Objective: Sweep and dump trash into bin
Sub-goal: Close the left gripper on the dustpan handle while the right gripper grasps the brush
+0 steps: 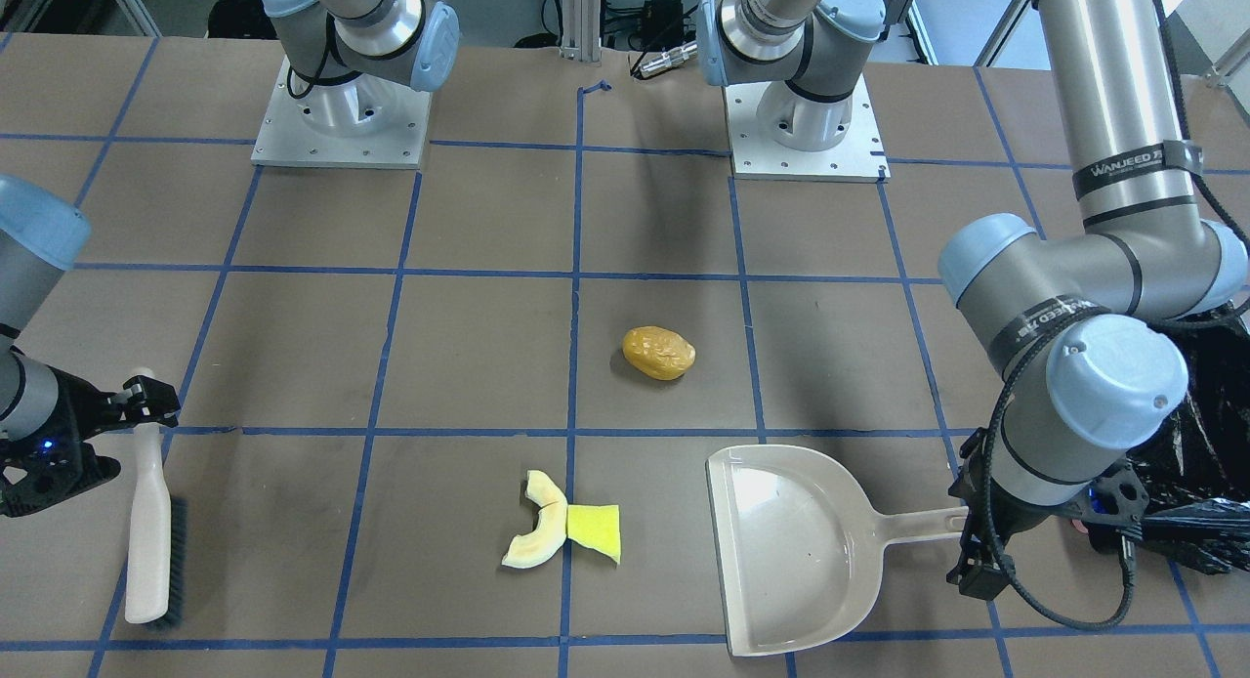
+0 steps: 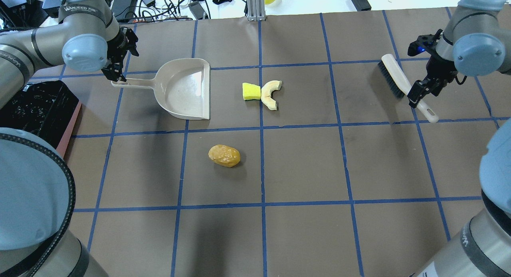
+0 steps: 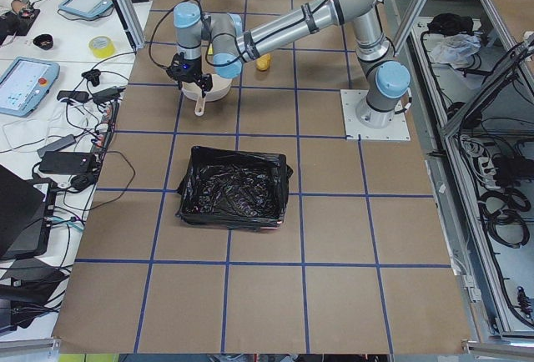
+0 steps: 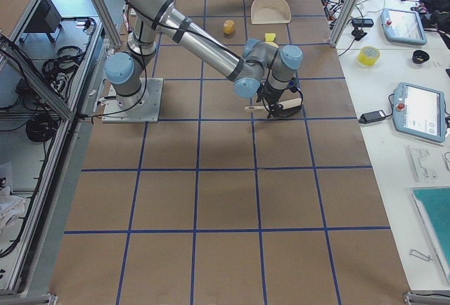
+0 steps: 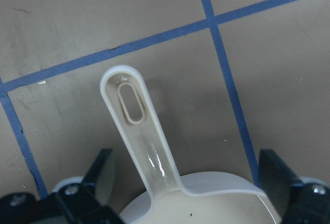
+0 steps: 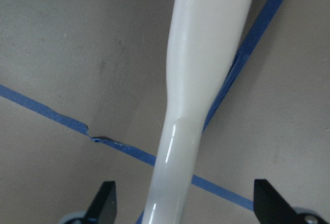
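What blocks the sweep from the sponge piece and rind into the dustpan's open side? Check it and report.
Nothing visible does. Bare table runs from the sponge piece, which touches the rind, to the open lip of the dustpan. The potato-like lump lies off that line, nearer the robot.

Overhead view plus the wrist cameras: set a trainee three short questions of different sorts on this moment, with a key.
1. True or false: the dustpan already holds trash.
2. Which thing touches the sponge piece? A the lump; B the rind; C the brush.
3. Fill in: the left fingers, one on each side of the dustpan's handle, stand ____ (open or shut).
Key: 1 false; 2 B; 3 open.
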You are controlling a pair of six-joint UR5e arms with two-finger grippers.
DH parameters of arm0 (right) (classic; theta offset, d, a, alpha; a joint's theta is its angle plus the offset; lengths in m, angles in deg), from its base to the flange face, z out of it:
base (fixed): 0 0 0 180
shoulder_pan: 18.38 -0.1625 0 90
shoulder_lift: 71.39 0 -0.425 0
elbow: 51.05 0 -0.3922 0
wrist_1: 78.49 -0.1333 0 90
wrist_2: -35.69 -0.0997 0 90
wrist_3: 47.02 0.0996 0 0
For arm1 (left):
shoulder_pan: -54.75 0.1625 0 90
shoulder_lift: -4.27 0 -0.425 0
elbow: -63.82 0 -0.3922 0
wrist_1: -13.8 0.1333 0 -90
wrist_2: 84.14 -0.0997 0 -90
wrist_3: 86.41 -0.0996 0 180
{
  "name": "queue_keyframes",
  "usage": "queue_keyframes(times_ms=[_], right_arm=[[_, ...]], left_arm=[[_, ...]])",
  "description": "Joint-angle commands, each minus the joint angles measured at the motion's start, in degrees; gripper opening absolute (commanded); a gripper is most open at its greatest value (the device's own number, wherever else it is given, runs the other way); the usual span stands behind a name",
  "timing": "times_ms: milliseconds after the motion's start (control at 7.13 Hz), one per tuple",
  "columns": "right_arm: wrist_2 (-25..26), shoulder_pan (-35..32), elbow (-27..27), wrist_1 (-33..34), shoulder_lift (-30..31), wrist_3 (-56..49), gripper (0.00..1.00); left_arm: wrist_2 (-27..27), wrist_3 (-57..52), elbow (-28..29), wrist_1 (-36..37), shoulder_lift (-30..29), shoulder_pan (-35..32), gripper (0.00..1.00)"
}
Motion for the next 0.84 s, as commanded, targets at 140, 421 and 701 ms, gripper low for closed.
queue_keyframes(times_ms=[140, 421, 701], right_arm=[[0.3, 0.5, -3.9, -0.5, 2.3, 0.3, 0.89], [0.2, 0.6, -6.0, 1.4, 3.9, 0.2, 0.78], [0.3, 0.7, -6.3, 3.8, 3.6, 2.8, 0.71]], left_arm=[[-0.2, 2.7, -0.3, 0.1, -2.7, 0.0, 0.99], [-0.6, 4.0, -0.8, -0.8, -1.4, -0.1, 0.98], [-1.1, 4.2, -1.5, -1.5, -1.9, 0.0, 0.96]])
